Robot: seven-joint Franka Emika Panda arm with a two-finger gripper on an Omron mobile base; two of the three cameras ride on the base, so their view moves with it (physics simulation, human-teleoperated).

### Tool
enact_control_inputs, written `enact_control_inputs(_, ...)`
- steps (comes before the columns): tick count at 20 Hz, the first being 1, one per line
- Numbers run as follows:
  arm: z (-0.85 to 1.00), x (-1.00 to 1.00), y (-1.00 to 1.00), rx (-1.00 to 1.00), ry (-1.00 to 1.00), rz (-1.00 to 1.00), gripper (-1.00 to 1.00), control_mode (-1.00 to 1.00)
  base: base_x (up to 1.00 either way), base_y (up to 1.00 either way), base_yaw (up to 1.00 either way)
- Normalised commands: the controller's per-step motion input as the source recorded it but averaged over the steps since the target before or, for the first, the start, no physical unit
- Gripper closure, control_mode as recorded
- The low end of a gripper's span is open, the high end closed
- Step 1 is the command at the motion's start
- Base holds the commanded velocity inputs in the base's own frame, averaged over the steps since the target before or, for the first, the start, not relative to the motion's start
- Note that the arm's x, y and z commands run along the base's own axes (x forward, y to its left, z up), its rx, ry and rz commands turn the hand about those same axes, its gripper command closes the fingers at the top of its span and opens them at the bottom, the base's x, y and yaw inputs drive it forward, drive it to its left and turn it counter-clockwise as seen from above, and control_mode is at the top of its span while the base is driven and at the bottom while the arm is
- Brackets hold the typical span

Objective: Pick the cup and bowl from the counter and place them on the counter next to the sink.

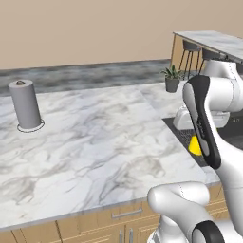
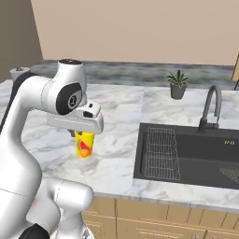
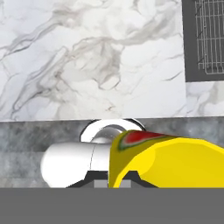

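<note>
A small yellow cup (image 2: pixel 84 145) with a red-orange mark hangs upright under my hand, and my gripper (image 2: pixel 83 134) is shut on its upper part. The cup's base is well above the white marble counter (image 2: pixel 116 163), a little left of the dark sink (image 2: pixel 196 154). In the hand view the cup (image 3: pixel 175 157) looms large at the lower right, with the fingertips (image 3: pixel 98 180) dark at its left edge. From the left base view a yellow sliver of the cup (image 1: pixel 194 146) shows behind my arm. The bowl is out of view.
A wire rack (image 2: pixel 161 154) lies in the sink's left half and a curved tap (image 2: pixel 210 107) stands behind it. A potted plant (image 2: pixel 178 84) sits at the back. A grey paper-towel roll (image 1: pixel 25 105) stands far left. Bar stools (image 1: pixel 191 47) are at the rear right.
</note>
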Motion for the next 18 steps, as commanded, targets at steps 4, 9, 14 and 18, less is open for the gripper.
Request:
enact_control_inputs(4, -0.08, 0.1, 0.0, 0.02, -0.04, 0.0, 1.0, -1.0, 0.0, 0.0, 0.0)
enact_control_inputs(9, -0.15, 0.48, 0.0, -0.01, -0.11, 0.0, 1.0, -1.0, 0.0, 0.0, 0.0)
enact_control_inputs(14, -0.01, 0.71, 0.0, -0.11, -0.01, 0.0, 1.0, -1.0, 0.0, 0.0, 0.0)
enact_control_inputs(18, 0.0, 0.33, 0.0, -0.07, 0.05, 0.0, 1.0, -1.0, 0.0, 0.0, 0.0)
